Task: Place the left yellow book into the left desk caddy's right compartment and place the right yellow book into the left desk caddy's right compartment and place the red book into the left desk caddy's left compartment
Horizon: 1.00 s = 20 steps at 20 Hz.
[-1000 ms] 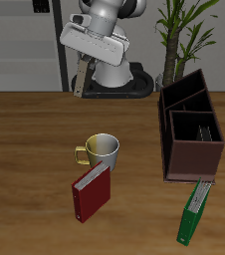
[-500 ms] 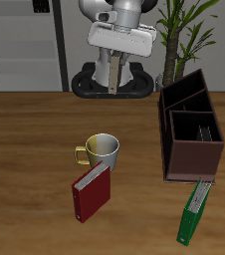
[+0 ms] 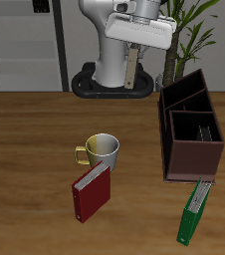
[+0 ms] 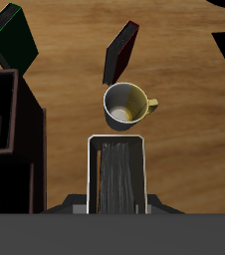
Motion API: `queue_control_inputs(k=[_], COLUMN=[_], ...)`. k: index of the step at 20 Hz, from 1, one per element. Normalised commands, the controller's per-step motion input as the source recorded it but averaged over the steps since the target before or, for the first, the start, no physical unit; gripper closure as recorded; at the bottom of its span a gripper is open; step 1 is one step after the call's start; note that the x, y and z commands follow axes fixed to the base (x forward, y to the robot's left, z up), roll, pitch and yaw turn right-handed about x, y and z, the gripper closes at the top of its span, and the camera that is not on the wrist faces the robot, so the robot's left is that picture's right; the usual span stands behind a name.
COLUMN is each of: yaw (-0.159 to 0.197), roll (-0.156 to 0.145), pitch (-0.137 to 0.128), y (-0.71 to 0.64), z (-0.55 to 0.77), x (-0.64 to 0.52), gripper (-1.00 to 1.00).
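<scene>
My gripper (image 3: 132, 48) is high above the back of the table, shut on a thin grey book with yellowish edges (image 3: 131, 69) that hangs down from it. It is one of the yellow books; which one I cannot tell. The wrist view shows the book (image 4: 117, 171) end-on between the jaws of the gripper (image 4: 117, 202). The red book (image 3: 91, 191) stands in front of a mug near the table's front edge, also seen from the wrist (image 4: 120, 52). The left desk caddy (image 3: 193, 159) stands beside the held book's path, lower down; its dark wall (image 4: 31, 129) shows in the wrist view. The other yellow book is in the caddy's near compartment, just showing.
A white mug with a yellow handle (image 3: 100, 150) stands mid-table, directly below the wrist camera (image 4: 124, 103). A long green book (image 3: 193, 210) lies in front of the caddy, also seen from the wrist (image 4: 13, 36). A potted plant (image 3: 184, 30) rises behind the caddy.
The arm has swung across the back of the table toward the caddy's side, carrying the book with it. The book, mug and caddy on the table have not moved.
</scene>
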Motion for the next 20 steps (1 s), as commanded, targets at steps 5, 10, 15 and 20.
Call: queue_control_inputs(k=[5, 10, 15, 20], yaw=[0.002, 0.041, 0.017, -0.014], roll=[-0.009, 0.024, 0.052, 0.044], pitch=[0.006, -0.037, -0.046, -0.024], y=[0.48, 0.65, 0.52, 0.31], z=[0.47, 0.31, 0.08, 0.05], x=[0.26, 0.32, 0.23, 0.19], gripper=[1.00, 1.00, 1.00, 1.00])
